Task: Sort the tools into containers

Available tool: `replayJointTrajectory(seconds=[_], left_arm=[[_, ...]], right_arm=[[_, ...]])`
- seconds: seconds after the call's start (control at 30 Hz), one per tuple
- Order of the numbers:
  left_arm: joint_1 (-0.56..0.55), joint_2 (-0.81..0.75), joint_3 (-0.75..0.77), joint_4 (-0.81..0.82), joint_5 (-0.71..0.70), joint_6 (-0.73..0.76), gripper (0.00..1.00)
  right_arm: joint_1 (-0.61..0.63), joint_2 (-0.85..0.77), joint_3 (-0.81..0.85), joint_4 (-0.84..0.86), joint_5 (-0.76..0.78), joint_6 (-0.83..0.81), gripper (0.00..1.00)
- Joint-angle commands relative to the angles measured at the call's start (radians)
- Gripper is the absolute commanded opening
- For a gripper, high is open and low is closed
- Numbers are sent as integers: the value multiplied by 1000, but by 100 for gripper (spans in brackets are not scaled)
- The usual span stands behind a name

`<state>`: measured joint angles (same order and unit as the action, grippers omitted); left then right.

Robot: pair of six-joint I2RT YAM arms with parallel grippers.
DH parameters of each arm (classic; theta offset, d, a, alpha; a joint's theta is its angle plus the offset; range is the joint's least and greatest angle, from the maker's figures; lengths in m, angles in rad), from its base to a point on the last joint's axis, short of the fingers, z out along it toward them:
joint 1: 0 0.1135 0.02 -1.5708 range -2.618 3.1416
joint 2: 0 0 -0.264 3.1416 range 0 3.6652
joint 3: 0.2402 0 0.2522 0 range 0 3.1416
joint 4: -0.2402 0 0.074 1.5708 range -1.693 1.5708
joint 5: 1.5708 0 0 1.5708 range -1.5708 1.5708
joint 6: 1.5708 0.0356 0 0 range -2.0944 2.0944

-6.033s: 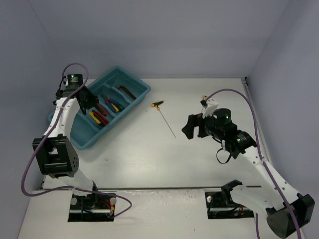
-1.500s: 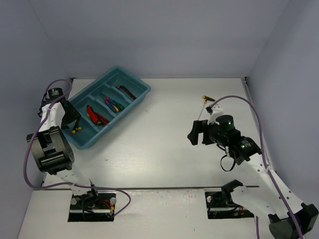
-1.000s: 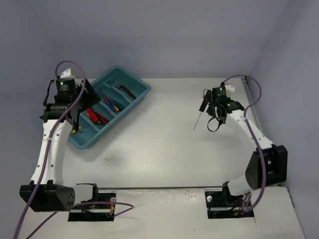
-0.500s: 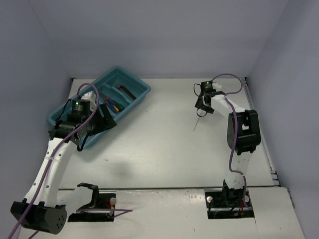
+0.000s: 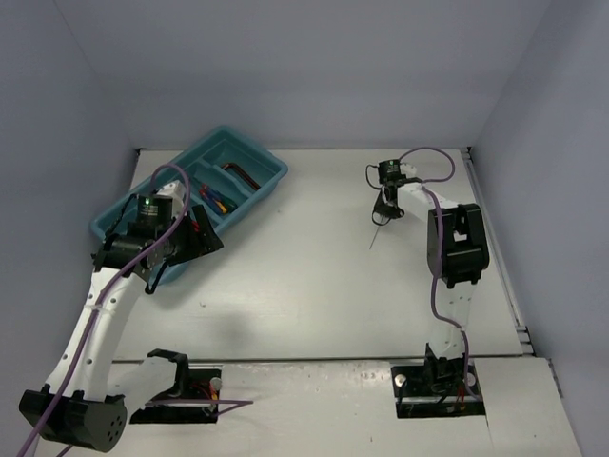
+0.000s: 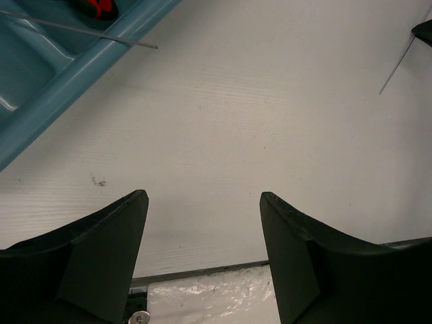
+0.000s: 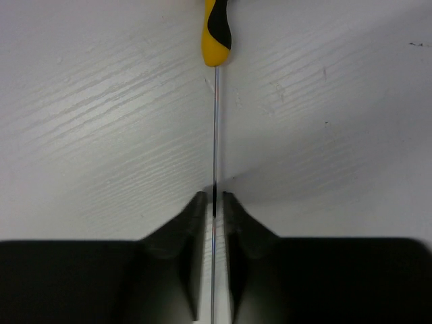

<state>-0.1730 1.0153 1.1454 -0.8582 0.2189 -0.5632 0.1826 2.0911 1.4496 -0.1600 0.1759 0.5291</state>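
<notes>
1. The right gripper is stretched out to the far right part of the table. Its fingers are drawn almost together, one on each side of a thin metal shaft.
2. That shaft belongs to the T-handle driver. Its yellow-and-black handle points away from the wrist camera.
3. A thin sliver of light shows on each side of the shaft. I cannot tell whether the pads are actually pinching it or are just beside it.
4. From above, the driver's tip points toward the near left, well apart from the teal tray.
5. The tray sits at the far left, angled across the table.
6. Dark hex keys lie in one of its far compartments, and coloured screwdrivers lie in the compartment next to it on the near side.
7. The left arm reaches over the tray's near half, so that part is hidden in the top view.
8. The left gripper hangs just off the tray's right side. Its fingers are spread wide and released, with only table between them.
9. The left wrist view shows the tray's rim at upper left, with a long thin rod sticking out over it.
10. A red tool is just visible inside the tray at the top edge of that view.
11. The right arm's purple cable loops above its wrist.
</notes>
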Motion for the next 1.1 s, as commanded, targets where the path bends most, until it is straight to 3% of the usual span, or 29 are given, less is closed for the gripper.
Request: replayJointTrajectory(seconds=[0.0, 0.23, 0.37, 0.7, 1.07], left_arm=[[0, -4, 25, 13, 23, 12, 64], [-13, 36, 58, 20, 56, -8, 64], [-91, 88, 98, 71, 49, -54, 64], [-274, 247, 76, 469, 60, -293, 64], [-439, 470, 219, 736, 35, -408, 64]], right_arm=[[-6, 10, -30, 5, 36, 2, 1], [28, -93, -99, 9, 25, -73, 0], [87, -254, -176, 43, 9, -170, 0], [152, -667, -479, 212, -245, -229, 0], [254, -968, -612, 268, -414, -263, 0]])
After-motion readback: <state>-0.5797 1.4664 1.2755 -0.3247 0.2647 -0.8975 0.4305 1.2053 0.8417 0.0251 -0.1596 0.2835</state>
